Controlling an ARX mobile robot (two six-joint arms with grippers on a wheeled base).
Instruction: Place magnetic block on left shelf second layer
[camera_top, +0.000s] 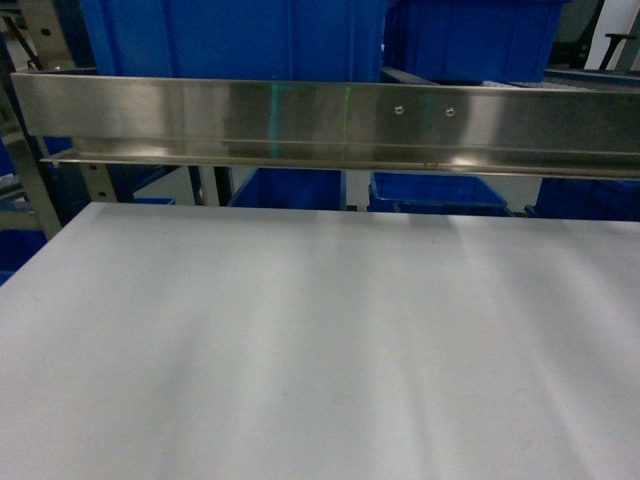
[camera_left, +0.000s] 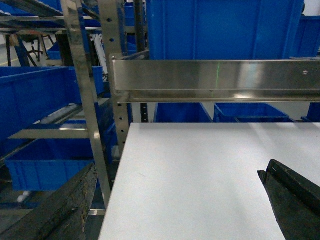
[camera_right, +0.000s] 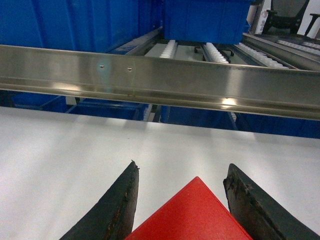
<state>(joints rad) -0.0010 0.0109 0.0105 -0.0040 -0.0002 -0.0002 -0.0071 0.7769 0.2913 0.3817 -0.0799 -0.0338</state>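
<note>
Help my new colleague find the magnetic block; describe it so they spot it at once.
Start at the white tabletop below the steel rail. The right gripper hangs over it, and between its black fingers sits the block: the only red thing among blue crates.

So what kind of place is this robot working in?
Probably a warehouse or factory parts store: steel racking with roller rails, big blue crates on the tiers, and a white worktable.
</note>
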